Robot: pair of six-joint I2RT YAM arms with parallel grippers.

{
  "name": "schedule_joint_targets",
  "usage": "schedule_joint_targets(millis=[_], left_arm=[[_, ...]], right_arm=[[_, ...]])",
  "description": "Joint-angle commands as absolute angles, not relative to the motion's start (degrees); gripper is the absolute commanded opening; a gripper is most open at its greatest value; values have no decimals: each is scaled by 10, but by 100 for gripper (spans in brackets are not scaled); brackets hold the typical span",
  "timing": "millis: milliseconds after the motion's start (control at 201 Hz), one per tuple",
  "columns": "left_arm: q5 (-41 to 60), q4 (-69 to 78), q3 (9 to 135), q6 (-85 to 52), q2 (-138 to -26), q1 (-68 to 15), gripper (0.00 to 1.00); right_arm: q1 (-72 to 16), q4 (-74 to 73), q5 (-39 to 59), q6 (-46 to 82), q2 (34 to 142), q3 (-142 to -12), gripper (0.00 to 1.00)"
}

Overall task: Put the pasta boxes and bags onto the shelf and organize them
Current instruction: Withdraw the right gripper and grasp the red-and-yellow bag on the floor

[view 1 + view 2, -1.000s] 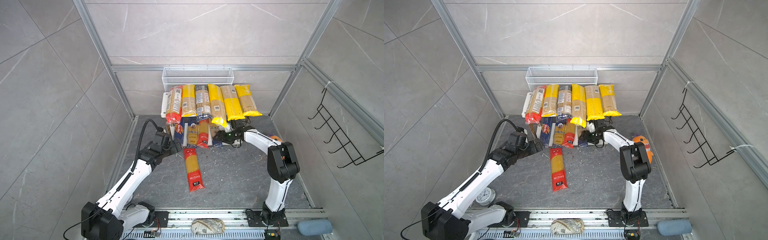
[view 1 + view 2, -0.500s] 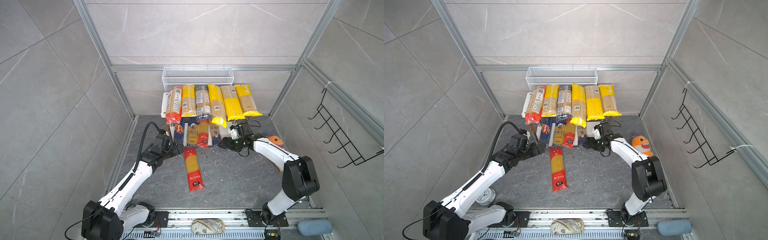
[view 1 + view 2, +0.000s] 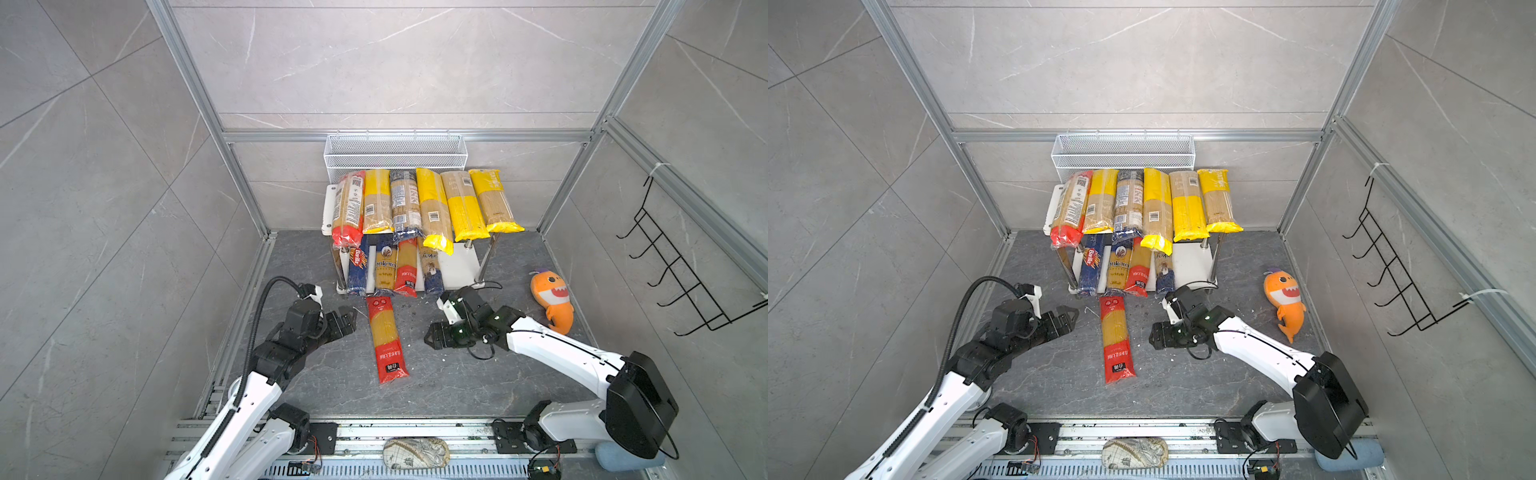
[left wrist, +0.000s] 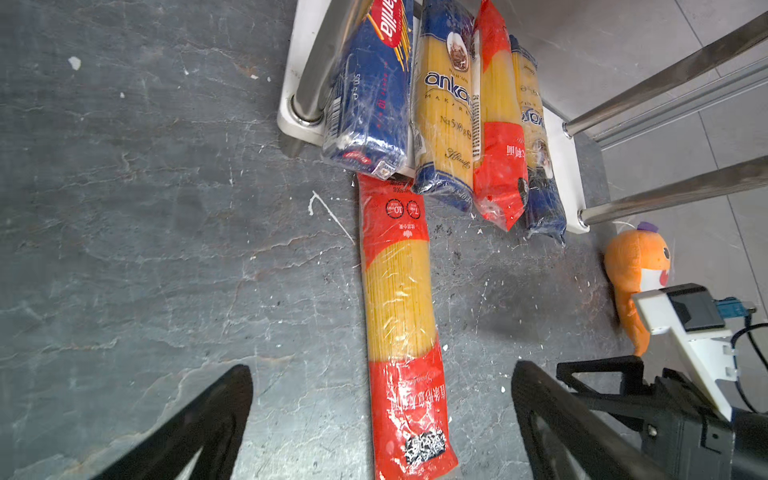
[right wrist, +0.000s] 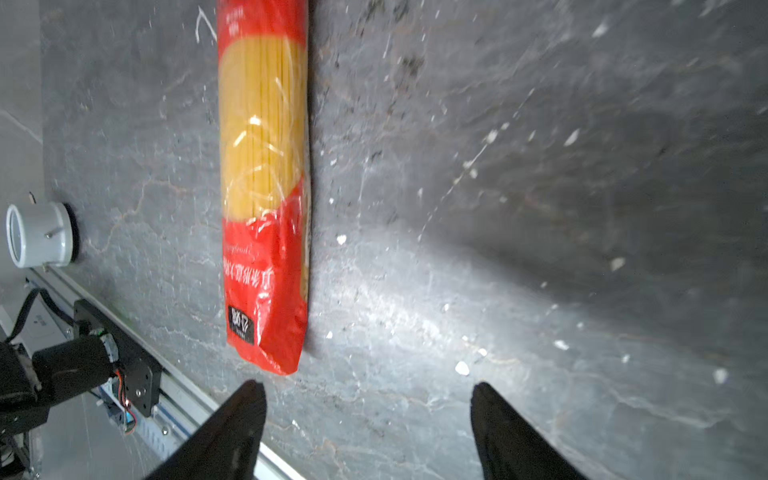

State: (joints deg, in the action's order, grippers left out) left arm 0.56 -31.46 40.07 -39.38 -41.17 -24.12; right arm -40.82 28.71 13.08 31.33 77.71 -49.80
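A red-ended pasta bag (image 3: pixel 384 338) is laid on the floor (image 3: pixel 457 386) by the shelf (image 3: pixel 457 266). The left gripper (image 3: pixel 348 320) is spread; the right gripper (image 3: pixel 432 336) is spread too; nothing is held.

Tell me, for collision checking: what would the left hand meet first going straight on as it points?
Probably the red-ended spaghetti bag on the floor: the open left hand points at it from the side, nothing between. Height is unclear; it might pass over.

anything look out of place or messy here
One red-ended spaghetti bag lies on the floor in front of the shelf, not on it. Upper-tier bags overhang its front edge unevenly. An orange plush toy lies beside it.
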Motion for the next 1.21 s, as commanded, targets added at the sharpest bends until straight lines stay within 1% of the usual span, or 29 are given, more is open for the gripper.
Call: schedule_joint_targets(millis=[0, 164, 329, 468, 747, 891, 1080, 1205], left_arm=[[1, -376, 395, -407, -358, -240, 100], [-15, -424, 394, -408, -291, -240, 100], [-22, -451, 393, -409, -252, -240, 100], [-25, -452, 391, -413, -230, -240, 100], [-29, -450, 393, -413, -232, -240, 100], [-31, -452, 396, -412, -235, -240, 100], [-36, -457, 407, -409, -247, -240, 100], [-38, -455, 415, -407, -259, -240, 100]], right_arm=[[-448, 269, 92, 360, 782, -492, 81], [-513, 260, 67, 363, 851, -534, 82], [-566, 262, 51, 360, 953, -607, 82], [-602, 272, 34, 357, 1019, -668, 83], [-615, 309, 1, 353, 1096, -736, 84], [-621, 335, -20, 337, 1119, -754, 84], [-635, 385, -87, 329, 1136, -782, 84], [-636, 405, -97, 326, 1152, -795, 84]])
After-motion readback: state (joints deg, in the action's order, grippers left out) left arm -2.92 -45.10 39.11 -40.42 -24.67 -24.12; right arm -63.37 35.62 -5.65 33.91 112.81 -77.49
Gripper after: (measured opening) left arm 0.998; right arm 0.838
